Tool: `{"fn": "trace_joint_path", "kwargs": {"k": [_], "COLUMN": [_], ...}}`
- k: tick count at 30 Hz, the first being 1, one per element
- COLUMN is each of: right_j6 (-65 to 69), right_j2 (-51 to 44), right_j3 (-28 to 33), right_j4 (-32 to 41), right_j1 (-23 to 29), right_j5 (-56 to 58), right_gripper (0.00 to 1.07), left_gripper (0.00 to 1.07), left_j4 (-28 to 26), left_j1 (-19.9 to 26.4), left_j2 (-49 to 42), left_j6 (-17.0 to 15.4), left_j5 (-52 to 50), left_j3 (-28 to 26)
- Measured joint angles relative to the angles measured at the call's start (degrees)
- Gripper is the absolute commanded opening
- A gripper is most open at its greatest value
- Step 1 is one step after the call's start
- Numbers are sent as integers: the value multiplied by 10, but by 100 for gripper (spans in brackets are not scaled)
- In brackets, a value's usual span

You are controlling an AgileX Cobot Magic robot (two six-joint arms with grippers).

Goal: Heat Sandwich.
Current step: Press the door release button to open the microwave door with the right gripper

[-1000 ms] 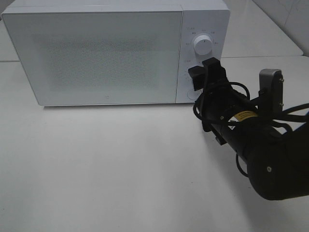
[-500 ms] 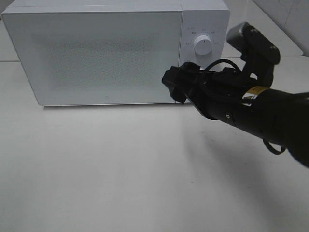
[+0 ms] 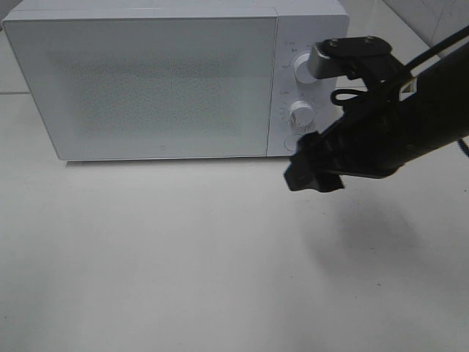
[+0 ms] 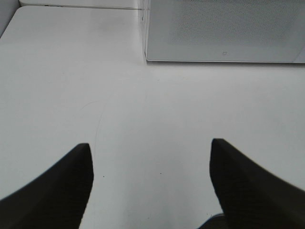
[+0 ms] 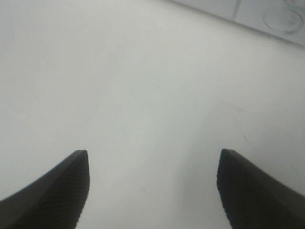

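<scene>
Short of the left front corner of a white box-shaped microwave oven (image 4: 224, 28), the left gripper (image 4: 150, 143) hangs over a plain white table (image 4: 71, 71). Its two dark fingers (image 4: 57, 186) are spread wide with nothing between them. It shows only in its own wrist camera.

In the high view the microwave fills the far side of the table from 10 to 1 o'clock, its wide frosted door (image 3: 146, 88) closed. On the control strip at 1 o'clock sit two round white knobs, an upper one (image 3: 308, 70) and a lower one (image 3: 300, 115). Where the sandwich is cannot be told: no view shows it.

From 3 o'clock the black right arm (image 3: 410, 110) reaches in above the table, a grey camera bracket (image 3: 344, 57) on its wrist. The right gripper (image 3: 304, 176) hangs near the microwave's lower right corner, just below the lower knob. Its fingers (image 5: 52, 191) are spread apart and hold nothing.
</scene>
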Motion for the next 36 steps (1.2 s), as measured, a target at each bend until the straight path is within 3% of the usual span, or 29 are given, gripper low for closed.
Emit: {"fn": "trace_joint_path", "kwargs": {"k": [4, 13, 19, 28, 36], "right_j6": [34, 71, 87, 167, 172], "right_j2": [-28, -179, -288, -553, -683], "right_j3": [0, 0, 30, 141, 163], "right_j4": [-83, -136, -161, -246, -255], "right_j1": [-81, -185, -205, -205, -205], "right_j5": [93, 222, 249, 307, 341], "right_gripper": [74, 74, 74, 74, 74], "left_gripper": [66, 66, 66, 66, 66], "left_j4": [0, 1, 1, 1, 1], "left_j1": [0, 0, 0, 0, 0], "left_j2": [0, 0, 0, 0, 0], "left_j6": [0, 0, 0, 0, 0], "left_j5": [0, 0, 0, 0, 0], "left_j3": [0, 0, 0, 0, 0]}}
